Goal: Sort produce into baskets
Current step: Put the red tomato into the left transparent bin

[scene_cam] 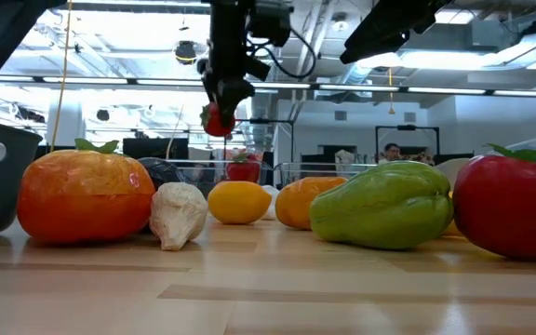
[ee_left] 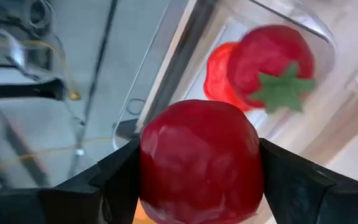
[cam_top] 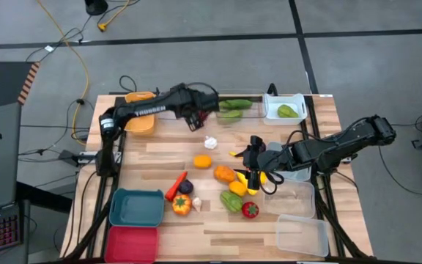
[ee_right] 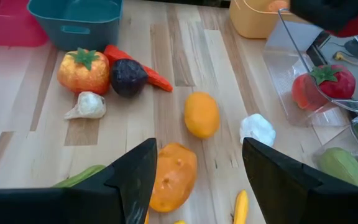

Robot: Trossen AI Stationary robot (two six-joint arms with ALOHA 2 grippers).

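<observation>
Holding one red fruit [ee_left: 199, 163], left gripper [ee_left: 197, 180]

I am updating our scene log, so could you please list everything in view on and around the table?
Orange-yellow bin: one, top left of the high view.
White bin: one, top right, holding a green fruit.
Clear bins: at least four. Two at top, one holding a red tomato and one holding green vegetables; two at bottom right.
Teal bin, red bin: one each, bottom left.
Loose produce: about eleven, red, orange, yellow, green, purple and white, mid-table.
Yellow cable: one, on the floor.
Left end effector: shut on a red fruit, near the tomato's bin.
Right end effector: open, over the loose produce.
</observation>
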